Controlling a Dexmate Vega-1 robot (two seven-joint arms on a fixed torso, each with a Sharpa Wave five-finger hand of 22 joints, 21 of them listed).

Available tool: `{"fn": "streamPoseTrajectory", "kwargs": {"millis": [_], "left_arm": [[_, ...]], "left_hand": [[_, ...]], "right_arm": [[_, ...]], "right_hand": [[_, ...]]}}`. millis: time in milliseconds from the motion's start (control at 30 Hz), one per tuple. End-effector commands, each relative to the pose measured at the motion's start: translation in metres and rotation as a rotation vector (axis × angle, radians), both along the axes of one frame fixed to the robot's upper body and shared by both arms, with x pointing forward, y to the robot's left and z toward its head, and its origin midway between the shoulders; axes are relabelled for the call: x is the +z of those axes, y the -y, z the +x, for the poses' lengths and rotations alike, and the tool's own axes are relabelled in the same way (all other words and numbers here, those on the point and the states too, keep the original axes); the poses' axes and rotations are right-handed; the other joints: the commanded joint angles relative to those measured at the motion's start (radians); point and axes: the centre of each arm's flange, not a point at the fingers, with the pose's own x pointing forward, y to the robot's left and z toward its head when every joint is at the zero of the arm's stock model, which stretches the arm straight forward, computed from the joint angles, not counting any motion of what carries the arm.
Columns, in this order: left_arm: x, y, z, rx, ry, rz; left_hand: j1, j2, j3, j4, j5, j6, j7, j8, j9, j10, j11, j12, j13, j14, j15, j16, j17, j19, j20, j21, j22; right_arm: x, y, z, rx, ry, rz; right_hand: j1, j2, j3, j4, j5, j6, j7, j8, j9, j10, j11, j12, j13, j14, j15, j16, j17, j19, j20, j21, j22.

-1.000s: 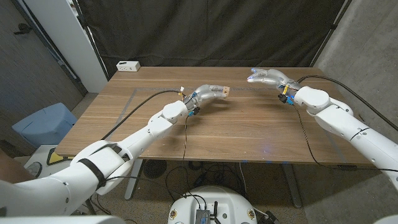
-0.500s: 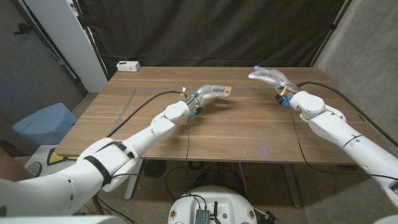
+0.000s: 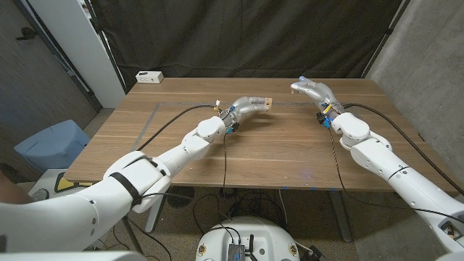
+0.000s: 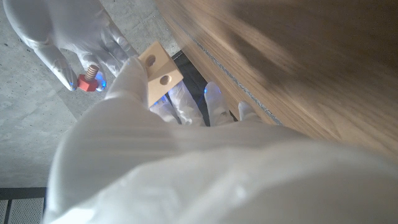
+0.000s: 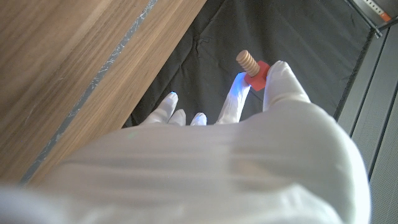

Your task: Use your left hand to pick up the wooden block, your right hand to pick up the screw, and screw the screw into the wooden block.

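One wooden block (image 4: 158,72), pale with two round holes in its face, is held up above the far part of the wooden table (image 3: 275,148) by the left hand (image 3: 250,106), whose fingers are clamped on it. One screw (image 5: 249,66), with a red head and a tan threaded shaft, is pinched between the fingertips of the right hand (image 3: 313,90), raised over the table's far right. Block and screw are apart. A black curtain (image 3: 239,36) hangs behind the table. One white box (image 3: 149,76) sits at the far left corner. A blue bin (image 3: 51,145) stands on the floor to the left.
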Motion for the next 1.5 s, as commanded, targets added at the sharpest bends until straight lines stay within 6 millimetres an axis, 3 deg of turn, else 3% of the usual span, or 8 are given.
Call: {"fn": "streamPoseTrajectory", "kwargs": {"millis": [33, 1500], "left_arm": [[0.004, 0.011, 0.004, -0.004, -0.013, -0.012], [0.0, 0.031, 0.002, -0.035, -0.05, -0.002]], "left_hand": [[-0.001, 0.013, -0.001, 0.005, 0.002, 0.01, 0.0, 0.009, 0.004, -0.002, 0.001, 0.002, 0.002, -0.001, -0.003, 0.005, 0.002, -0.003, 0.004, 0.002, 0.005], [-0.002, 0.016, -0.005, 0.004, 0.003, 0.001, 0.006, 0.008, 0.004, -0.008, 0.001, 0.002, 0.002, -0.004, 0.002, 0.004, 0.002, -0.005, 0.005, 0.002, 0.005]], "right_arm": [[-0.015, -0.013, 0.006, -0.011, 0.011, 0.111], [-0.028, -0.058, 0.008, -0.098, 0.129, 0.283]], "right_hand": [[0.005, 0.008, 0.0, 0.003, -0.005, 0.009, -0.001, 0.008, -0.001, 0.01, -0.003, -0.006, 0.003, 0.009, 0.001, 0.008, -0.001, 0.011, 0.003, 0.004, 0.002], [-0.003, 0.015, -0.008, 0.007, -0.016, 0.018, 0.003, 0.008, -0.019, 0.028, -0.007, -0.009, 0.004, 0.032, -0.008, 0.011, -0.003, 0.025, -0.012, 0.004, 0.002]]}}
